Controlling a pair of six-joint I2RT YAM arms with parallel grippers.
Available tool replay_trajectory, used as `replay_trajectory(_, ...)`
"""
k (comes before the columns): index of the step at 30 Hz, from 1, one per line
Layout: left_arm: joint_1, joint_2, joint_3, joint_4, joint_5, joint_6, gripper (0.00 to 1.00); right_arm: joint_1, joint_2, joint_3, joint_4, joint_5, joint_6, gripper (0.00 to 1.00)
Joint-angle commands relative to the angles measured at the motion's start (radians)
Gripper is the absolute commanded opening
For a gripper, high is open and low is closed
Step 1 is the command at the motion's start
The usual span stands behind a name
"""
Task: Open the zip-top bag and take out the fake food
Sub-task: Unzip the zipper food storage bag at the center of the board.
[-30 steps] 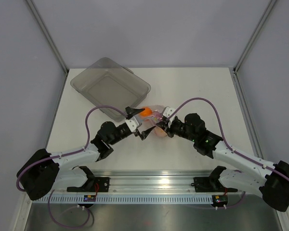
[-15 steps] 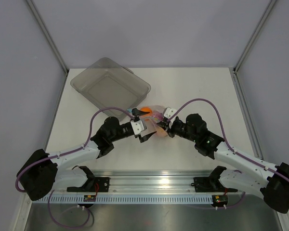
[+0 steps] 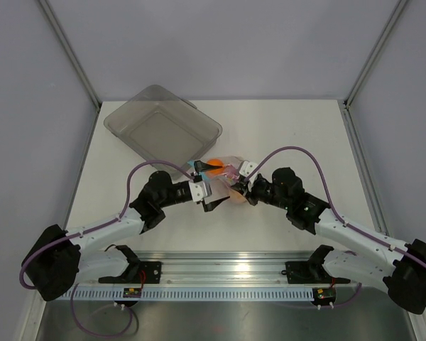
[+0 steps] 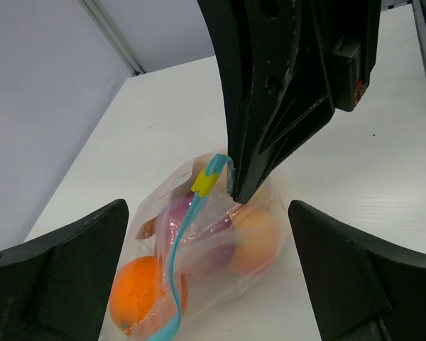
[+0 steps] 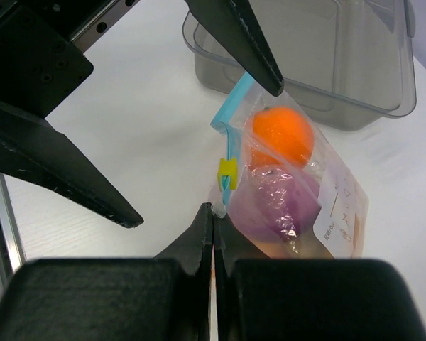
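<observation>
The zip-top bag (image 3: pixel 224 172) sits mid-tabletop (image 3: pixel 298 135), right between the two arms and just in front of the grey see-through tray (image 3: pixel 163 129), zip not opened yet. The right pincer (image 3: pixel 240 186) is pressed together on the bag's top edge, just beside the yellow slider (image 4: pixel 204 181), and that corner is lifted off the surface. The left pincer (image 3: pixel 204 185) is spread wide, one finger on each side of the bag and gripping nothing. One of its fingertips ends up right by the bag's far corner near the teal zip strip (image 5: pixel 231 121); can't tell if it's touching.

The fake food is all inside the bag: an orange ball (image 4: pixel 138 298), a purple piece (image 4: pixel 199 229) and a peach (image 4: pixel 259 238).

Worth noting that from above both pincers cover a good chunk of the bag. In the left wrist view the right pincer's black body blocks most of what's behind the bag
</observation>
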Motion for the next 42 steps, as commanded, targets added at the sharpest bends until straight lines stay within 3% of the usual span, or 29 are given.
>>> replay_trajectory(1, 0.003, -0.024, 0.031, 0.051, 0.068, 0.009, 0.99, 0.010, 0.016, 0.050, -0.020, -0.042, -0.023, 0.00)
replay_trajectory(10, 0.004, -0.011, 0.040, 0.082, 0.049, -0.085, 0.99, 0.022, 0.013, 0.055, -0.026, -0.066, -0.035, 0.00)
replay_trajectory(14, 0.003, -0.007, 0.052, 0.054, 0.086, -0.057, 0.99, 0.024, 0.012, 0.056, -0.031, -0.073, -0.036, 0.00)
replay_trajectory(24, 0.003, 0.033, 0.103, -0.064, 0.192, 0.033, 0.73, 0.029, 0.007, 0.056, -0.028, -0.076, -0.036, 0.00)
replay_trajectory(25, 0.004, 0.035, 0.114, -0.090, 0.201, 0.043, 0.65, 0.029, 0.007, 0.056, -0.028, -0.075, -0.035, 0.00)
replay_trajectory(28, 0.003, 0.051, 0.138, -0.136, 0.212, 0.061, 0.52, 0.029, 0.001, 0.053, -0.026, -0.075, -0.033, 0.00)
replay_trajectory(42, 0.006, 0.059, 0.143, -0.153, 0.183, 0.063, 0.40, 0.029, -0.028, 0.036, -0.001, -0.069, -0.027, 0.00)
